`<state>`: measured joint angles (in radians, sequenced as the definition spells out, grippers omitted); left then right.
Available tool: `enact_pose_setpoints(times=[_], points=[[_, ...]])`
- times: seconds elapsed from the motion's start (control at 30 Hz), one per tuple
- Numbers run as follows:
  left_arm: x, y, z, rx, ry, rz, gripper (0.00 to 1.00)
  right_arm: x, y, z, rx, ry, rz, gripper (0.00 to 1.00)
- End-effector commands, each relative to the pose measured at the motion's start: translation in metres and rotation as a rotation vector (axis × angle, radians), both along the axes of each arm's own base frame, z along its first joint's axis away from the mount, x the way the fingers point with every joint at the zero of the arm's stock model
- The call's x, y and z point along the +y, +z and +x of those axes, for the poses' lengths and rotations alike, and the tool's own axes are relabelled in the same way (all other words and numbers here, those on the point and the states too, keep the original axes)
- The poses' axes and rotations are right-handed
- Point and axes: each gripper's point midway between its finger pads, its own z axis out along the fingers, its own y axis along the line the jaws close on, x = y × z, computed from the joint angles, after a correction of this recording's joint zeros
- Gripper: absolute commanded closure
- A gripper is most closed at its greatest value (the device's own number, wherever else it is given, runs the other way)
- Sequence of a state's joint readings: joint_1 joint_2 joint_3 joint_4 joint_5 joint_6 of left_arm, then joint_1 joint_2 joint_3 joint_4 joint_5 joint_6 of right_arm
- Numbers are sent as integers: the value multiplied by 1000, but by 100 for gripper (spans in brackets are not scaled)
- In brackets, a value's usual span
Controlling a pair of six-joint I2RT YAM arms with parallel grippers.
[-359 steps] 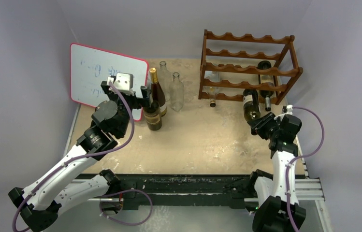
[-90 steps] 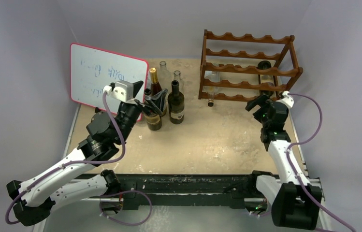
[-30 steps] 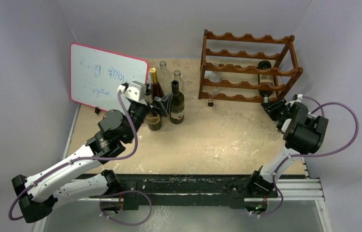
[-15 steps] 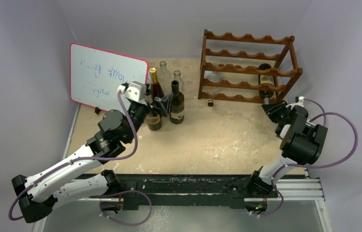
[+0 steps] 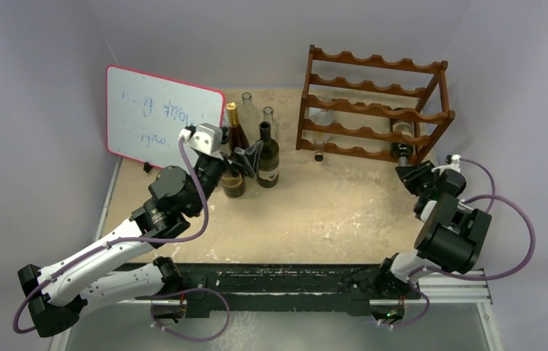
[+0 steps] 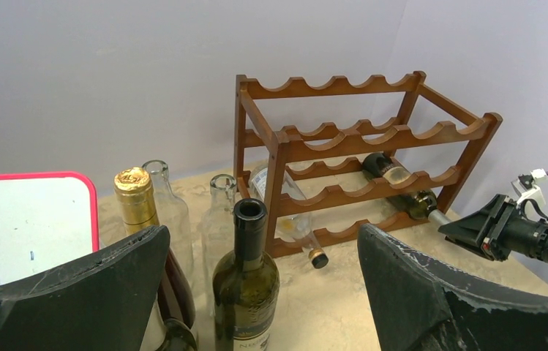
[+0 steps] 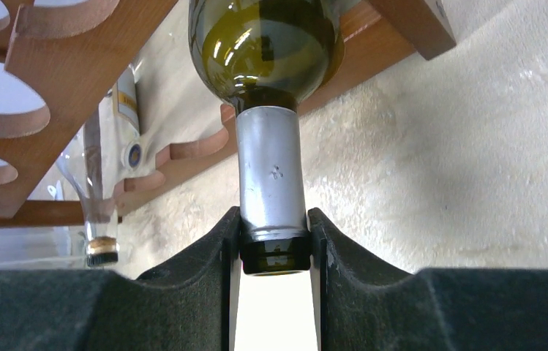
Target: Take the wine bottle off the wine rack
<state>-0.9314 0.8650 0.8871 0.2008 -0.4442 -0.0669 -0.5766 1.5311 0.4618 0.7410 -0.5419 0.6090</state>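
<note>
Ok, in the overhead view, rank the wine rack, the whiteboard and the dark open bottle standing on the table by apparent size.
1. Wine rack, widest spread.
2. Whiteboard, close behind; the left arm hides its lower corner, so that gap is unsure.
3. Dark bottle, clearly smallest.

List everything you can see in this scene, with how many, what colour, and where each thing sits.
wine rack: one, reddish-brown wood, far right of the table
foil-necked green bottle: one, dark green with a silver neck, lying low at the rack's right end
clear racked bottle: one, colourless, lying low at the rack's left end
gold-foil bottle: one, dark glass, standing left of centre
standing clear bottles: two, colourless, beside the gold-foil bottle
open green bottle: one, dark green, labelled, standing in that group
whiteboard: one, white, red-edged, far left
table: one, beige
left gripper: black, open, by the standing bottles
right gripper: black, shut on the foil-necked green bottle's neck
</note>
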Motion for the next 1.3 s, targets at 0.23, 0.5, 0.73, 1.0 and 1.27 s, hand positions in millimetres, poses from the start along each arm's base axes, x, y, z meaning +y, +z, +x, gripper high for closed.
enact_pose_setpoints(times=[0.23, 0.5, 0.73, 1.0, 1.27], points=[[-4, 15, -4, -33, -37, -47, 0, 10, 4, -16, 32, 48, -55, 96], [-6, 10, -1, -26, -27, -33, 0, 8, -29, -30, 215, -1, 32, 83], [-8, 8, 0, -23, -32, -24, 0, 1, -2, -11, 86, 30, -53, 48], [-9, 4, 2, -19, -24, -8, 0, -8, 8, 13, 6, 37, -47, 33], [-10, 2, 3, -18, -23, 0, 0, -9, 20, 29, -56, 67, -26, 32]])
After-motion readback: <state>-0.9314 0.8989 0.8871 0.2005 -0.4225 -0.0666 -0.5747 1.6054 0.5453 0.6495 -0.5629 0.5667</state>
